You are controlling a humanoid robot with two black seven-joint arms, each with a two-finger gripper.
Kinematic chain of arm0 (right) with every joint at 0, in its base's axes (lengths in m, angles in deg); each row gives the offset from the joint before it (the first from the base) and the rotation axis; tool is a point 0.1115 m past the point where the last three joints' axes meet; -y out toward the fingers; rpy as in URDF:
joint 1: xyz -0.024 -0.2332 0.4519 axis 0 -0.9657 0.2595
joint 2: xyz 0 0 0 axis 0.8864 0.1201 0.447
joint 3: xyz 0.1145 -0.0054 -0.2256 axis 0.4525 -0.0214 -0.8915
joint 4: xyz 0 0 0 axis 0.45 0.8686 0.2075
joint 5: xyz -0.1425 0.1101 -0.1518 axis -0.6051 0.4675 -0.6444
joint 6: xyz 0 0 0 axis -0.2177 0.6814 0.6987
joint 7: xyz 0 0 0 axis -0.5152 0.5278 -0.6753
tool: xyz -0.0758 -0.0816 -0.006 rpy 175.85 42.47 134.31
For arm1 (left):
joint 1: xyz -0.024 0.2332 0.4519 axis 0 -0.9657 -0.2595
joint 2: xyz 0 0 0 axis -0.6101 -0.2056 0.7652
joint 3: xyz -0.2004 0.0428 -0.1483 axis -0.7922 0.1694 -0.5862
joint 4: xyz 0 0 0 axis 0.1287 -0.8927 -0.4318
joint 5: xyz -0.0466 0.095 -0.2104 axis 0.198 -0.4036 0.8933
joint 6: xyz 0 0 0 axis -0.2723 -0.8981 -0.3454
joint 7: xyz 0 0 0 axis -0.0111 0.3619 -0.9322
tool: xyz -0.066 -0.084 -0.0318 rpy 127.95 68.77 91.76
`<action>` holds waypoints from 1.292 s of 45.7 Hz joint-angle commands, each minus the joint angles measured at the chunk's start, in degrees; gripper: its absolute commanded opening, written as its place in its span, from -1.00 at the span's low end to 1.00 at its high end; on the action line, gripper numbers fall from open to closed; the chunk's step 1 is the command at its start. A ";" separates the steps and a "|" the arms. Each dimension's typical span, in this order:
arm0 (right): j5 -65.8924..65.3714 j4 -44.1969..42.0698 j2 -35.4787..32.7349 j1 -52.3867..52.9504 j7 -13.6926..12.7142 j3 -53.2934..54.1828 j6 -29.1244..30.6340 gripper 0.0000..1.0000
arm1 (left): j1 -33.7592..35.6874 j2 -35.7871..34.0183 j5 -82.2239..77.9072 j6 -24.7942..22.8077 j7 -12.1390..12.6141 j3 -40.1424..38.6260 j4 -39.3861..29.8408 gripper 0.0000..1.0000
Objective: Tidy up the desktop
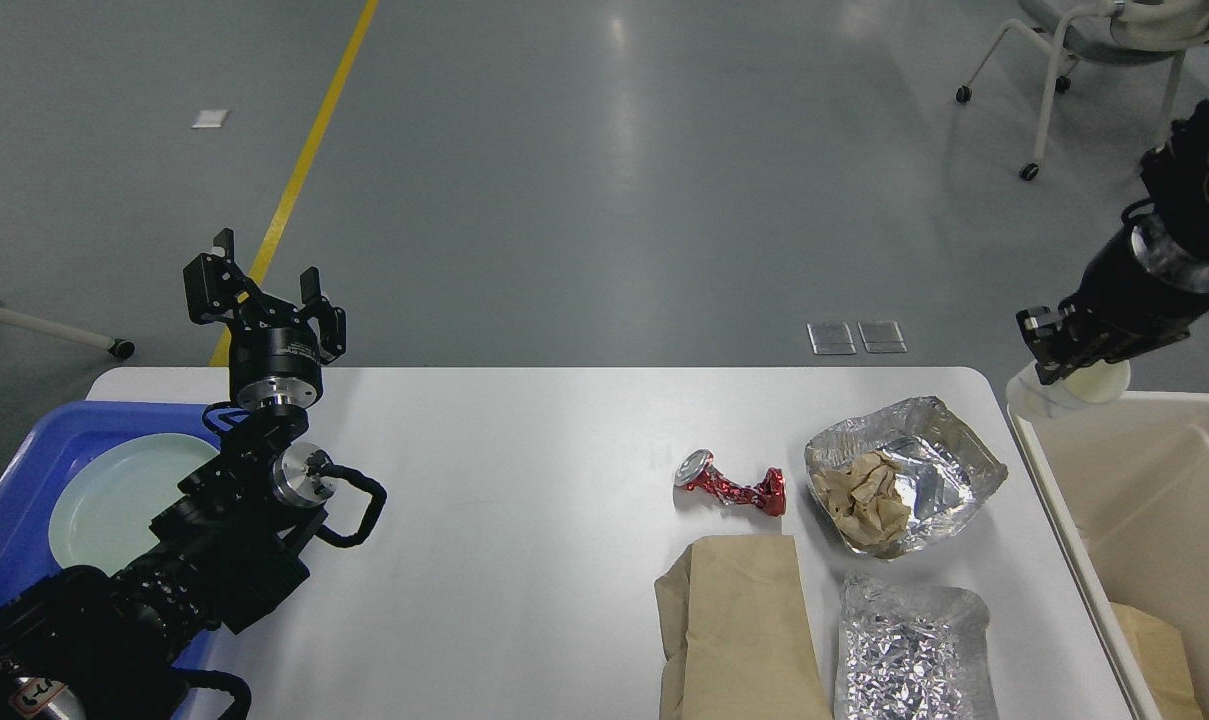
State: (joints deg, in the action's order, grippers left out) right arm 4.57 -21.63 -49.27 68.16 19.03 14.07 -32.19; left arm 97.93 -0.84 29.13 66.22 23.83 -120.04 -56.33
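Observation:
The white desktop (pixel 524 480) holds a crushed red can (pixel 732 486), a foil tray (pixel 949 455) with crumpled brown paper (pixel 864 495), a flat brown paper bag (pixel 739 625) and a crumpled foil packet (pixel 914 650). My right gripper (pixel 1056 352) is shut on a white paper cup (pixel 1069 390) and holds it over the far left corner of the beige bin (pixel 1064 520). My left gripper (pixel 262 288) is open and empty, raised above the desktop's far left edge.
A blue tray (pixel 14 500) with a pale green plate (pixel 114 500) stands at the left end, partly under my left arm. Brown paper (pixel 1154 650) lies in the bin. A wheeled chair (pixel 1094 40) stands on the floor at the far right.

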 commanded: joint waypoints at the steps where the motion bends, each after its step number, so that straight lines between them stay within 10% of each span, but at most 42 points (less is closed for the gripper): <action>1: -0.34 -6.90 0.11 -8.18 -0.51 -1.07 -4.06 -1.00 | 0.00 0.00 0.00 0.00 0.04 0.00 -0.03 1.00; 17: 0.01 -20.35 3.09 -22.86 -0.43 -12.85 -20.15 -0.93 | 0.00 0.00 0.00 0.00 0.04 0.00 -0.03 1.00; 19: 0.10 -21.41 3.18 -24.10 -0.43 -12.85 -20.76 -0.62 | 0.00 0.00 0.00 0.00 0.04 0.00 -0.03 1.00; 23: 0.19 -22.82 3.18 -25.77 -0.43 -12.85 -22.43 0.90 | 0.00 0.00 0.00 0.00 0.04 0.00 -0.03 1.00; 24: 0.27 -22.91 3.18 -25.95 -0.51 -12.85 -22.70 1.00 | 0.00 0.00 0.00 0.00 -0.05 0.00 -0.03 1.00; 46: 1.24 -21.51 3.45 -22.44 -0.25 -11.27 -22.26 1.00 | 0.00 0.00 0.00 0.00 0.04 0.00 -0.03 1.00; 59: 13.80 -6.49 3.27 -4.61 -0.16 -10.92 -13.31 1.00 | 0.00 0.00 0.00 0.00 0.04 0.00 -0.03 1.00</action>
State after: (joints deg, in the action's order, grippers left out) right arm 12.54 -34.16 -46.08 55.80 18.89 3.04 -50.79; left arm 97.93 -0.84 29.13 66.22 23.80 -120.04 -56.38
